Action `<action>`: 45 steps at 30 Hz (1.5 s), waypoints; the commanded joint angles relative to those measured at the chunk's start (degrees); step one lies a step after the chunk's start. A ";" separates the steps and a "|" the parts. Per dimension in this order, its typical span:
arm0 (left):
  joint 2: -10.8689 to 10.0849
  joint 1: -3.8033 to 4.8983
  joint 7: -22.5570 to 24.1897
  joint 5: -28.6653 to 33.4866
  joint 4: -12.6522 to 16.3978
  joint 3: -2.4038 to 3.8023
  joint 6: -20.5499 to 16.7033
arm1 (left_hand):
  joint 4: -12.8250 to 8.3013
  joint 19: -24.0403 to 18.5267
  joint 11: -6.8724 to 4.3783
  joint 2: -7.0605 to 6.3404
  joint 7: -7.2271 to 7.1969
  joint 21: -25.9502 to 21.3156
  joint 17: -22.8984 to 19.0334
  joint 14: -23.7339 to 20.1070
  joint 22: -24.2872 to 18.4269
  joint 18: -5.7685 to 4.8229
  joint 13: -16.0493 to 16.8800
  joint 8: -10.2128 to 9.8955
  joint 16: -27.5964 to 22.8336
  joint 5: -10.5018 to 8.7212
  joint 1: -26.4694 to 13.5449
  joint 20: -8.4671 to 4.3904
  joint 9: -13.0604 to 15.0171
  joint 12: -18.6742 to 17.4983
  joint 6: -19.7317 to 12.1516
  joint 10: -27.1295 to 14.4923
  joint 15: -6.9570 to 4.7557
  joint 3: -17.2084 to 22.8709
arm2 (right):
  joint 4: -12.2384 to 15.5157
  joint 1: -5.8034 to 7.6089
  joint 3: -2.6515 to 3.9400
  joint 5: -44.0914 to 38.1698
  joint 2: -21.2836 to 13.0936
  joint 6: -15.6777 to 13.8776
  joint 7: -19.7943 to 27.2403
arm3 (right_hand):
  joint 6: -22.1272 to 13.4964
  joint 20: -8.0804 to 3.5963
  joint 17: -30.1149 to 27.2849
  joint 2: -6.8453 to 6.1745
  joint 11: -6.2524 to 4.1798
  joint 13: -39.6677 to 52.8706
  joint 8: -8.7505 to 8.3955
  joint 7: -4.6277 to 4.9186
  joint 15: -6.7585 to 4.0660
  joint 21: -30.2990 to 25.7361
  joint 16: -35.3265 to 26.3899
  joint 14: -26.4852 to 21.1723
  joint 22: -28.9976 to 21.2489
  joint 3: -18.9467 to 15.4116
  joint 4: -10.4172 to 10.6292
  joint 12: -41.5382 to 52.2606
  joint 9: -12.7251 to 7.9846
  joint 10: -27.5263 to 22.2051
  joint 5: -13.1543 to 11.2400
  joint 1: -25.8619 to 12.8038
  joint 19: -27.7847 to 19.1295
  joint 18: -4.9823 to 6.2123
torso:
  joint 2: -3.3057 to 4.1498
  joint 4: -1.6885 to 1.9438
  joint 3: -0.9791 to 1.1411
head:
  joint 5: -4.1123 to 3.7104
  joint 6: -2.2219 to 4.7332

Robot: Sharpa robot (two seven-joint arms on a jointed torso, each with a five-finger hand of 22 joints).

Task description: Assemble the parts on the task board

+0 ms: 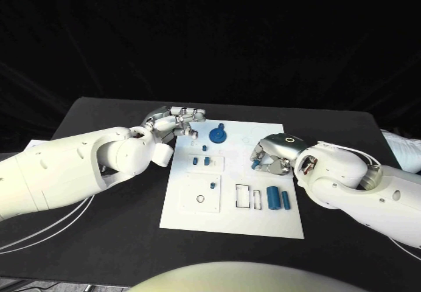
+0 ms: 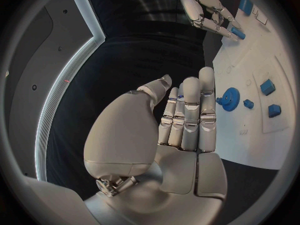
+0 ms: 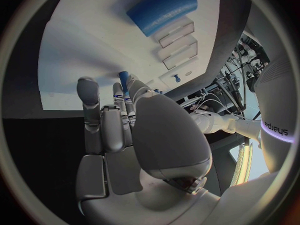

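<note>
The white task board (image 1: 230,213) lies in the middle of the black table. My right hand (image 1: 274,156) hovers over the board's right side and pinches a small blue peg (image 1: 255,163) at its fingertips; the right wrist view shows the peg (image 3: 124,79) between my fingers, and the left wrist view shows the peg (image 2: 237,32) too. My left hand (image 1: 178,124) is at the board's far left corner with straight fingers (image 2: 189,116), holding nothing. A blue gear (image 1: 218,134) stands on the board just right of it, also seen as the gear (image 2: 230,99).
Two blue cylinders (image 1: 279,198) lie side by side near the board's right edge. Two small blue blocks (image 1: 201,161) sit in a recess at left of centre, with a tiny blue piece (image 1: 204,148) beyond them. Empty slots (image 1: 249,196) lie beside the cylinders.
</note>
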 commanded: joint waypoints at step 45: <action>0.64 -0.77 0.15 -0.14 -1.07 0.03 1.73 | 0.00 -0.18 -0.06 0.23 -0.05 -0.32 -0.40 -0.56 -0.16 1.01 -0.02 0.01 -0.04 -0.18 -0.21 0.27 0.00 0.38 -0.53 -0.72 -0.06 -0.53 | 10.86 1.17 0.28 8.43 -0.54 -7.34 0.14 | 5.01 -0.72 0.77 -0.57 -0.76 0.30 0.71 -0.06 -0.95 3.07 1.41 2.63 3.40 11.22 -4.77 -3.59 0.93 7.17 -1.01 -2.19 0.86 -0.44 | -0.61 -0.24 -0.05 | 2.09 -0.55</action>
